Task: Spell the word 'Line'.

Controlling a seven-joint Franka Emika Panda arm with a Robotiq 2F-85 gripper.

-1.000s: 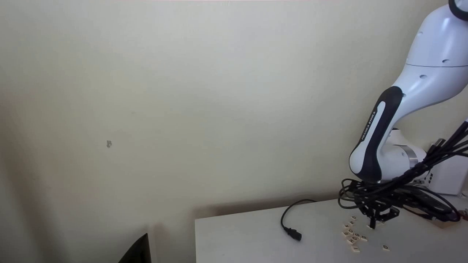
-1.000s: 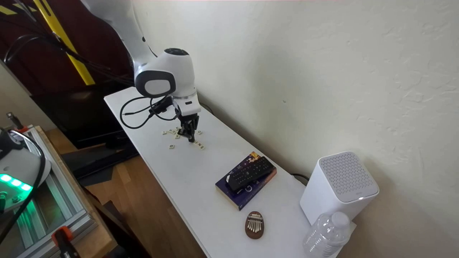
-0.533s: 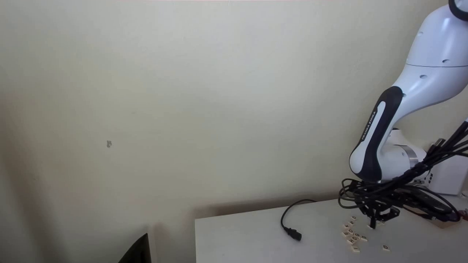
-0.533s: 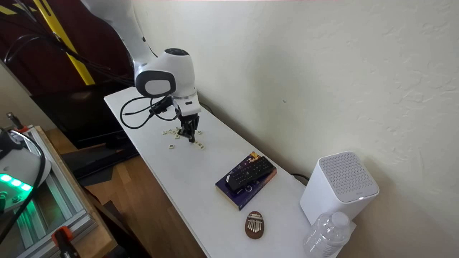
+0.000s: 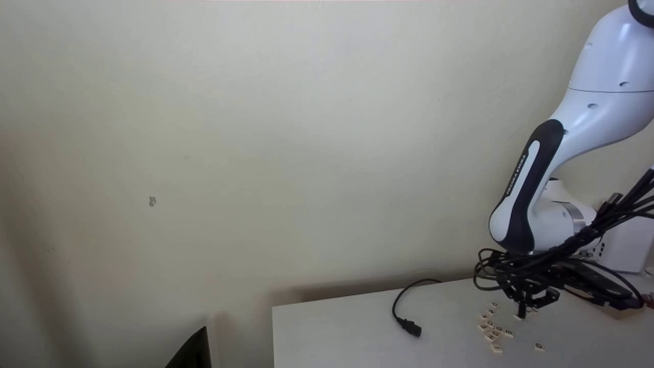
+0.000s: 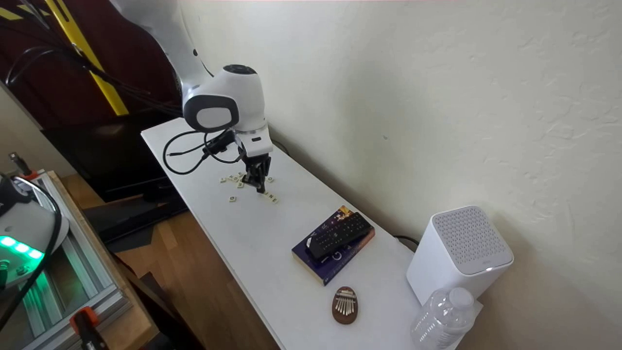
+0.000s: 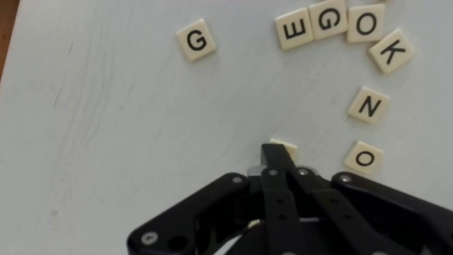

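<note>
Several small pale tan letter tiles lie on the white table (image 6: 272,243). In an exterior view, a short row of tiles (image 6: 271,197) reading N and E runs out from beside my fingertips. My gripper (image 7: 277,154) is shut, its fingertips together, low over the table. In the wrist view, one tile (image 7: 292,148) is mostly hidden behind the fingertips, its letter not legible. I cannot tell whether they touch it. A corner of a tile (image 7: 254,223) shows beneath the gripper body. The gripper also shows in both exterior views (image 5: 521,312) (image 6: 261,188).
Loose tiles G (image 7: 196,39), E (image 7: 294,28), K (image 7: 392,51), N (image 7: 369,105) and O (image 7: 364,158) lie around. A black cable plug (image 5: 410,327) lies on the table. A book (image 6: 337,264) with a remote (image 6: 340,236), a thumb piano (image 6: 345,305), a white box (image 6: 447,262) and a bottle (image 6: 444,321) stand further along.
My arm and gripper have moved sideways very slightly in the last half second. The tiles have not visibly moved.
</note>
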